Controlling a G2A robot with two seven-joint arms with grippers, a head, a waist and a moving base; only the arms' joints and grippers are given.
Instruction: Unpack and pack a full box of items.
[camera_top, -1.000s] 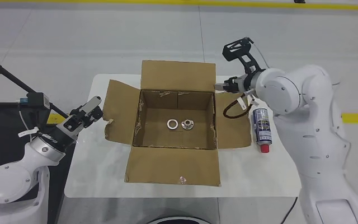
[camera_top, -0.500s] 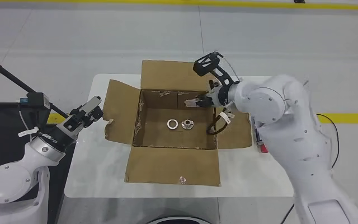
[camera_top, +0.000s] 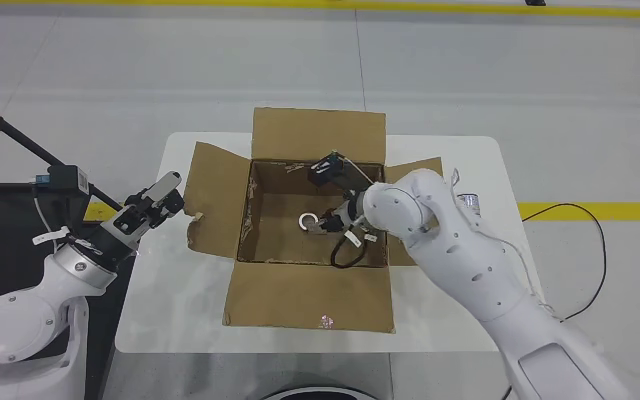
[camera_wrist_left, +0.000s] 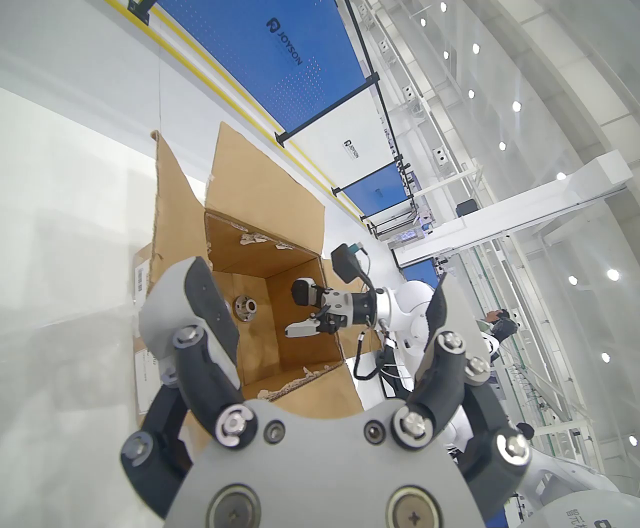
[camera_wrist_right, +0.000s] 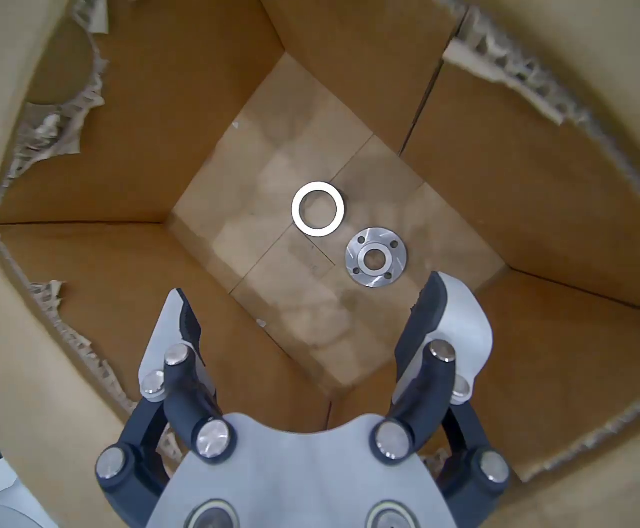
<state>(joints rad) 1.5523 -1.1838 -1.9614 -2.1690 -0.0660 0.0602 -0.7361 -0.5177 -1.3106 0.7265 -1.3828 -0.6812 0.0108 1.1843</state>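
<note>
From above, the right arm hides the flange (camera_wrist_right: 375, 258) and most of the spray can (camera_top: 468, 202). Right pincer (camera_wrist_right: 307, 295), wide and empty, has swung into the box (camera_wrist_right: 500, 175); ring (camera_wrist_right: 318, 208) and flange lie just ahead.

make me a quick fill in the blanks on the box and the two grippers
The cardboard box has ___ metal parts on its floor: a plain ring and a holed disc.
The right gripper hangs over them with jaws ___.
The left gripper, outside the box, holds ___.
Missing: two; open; nothing
</note>
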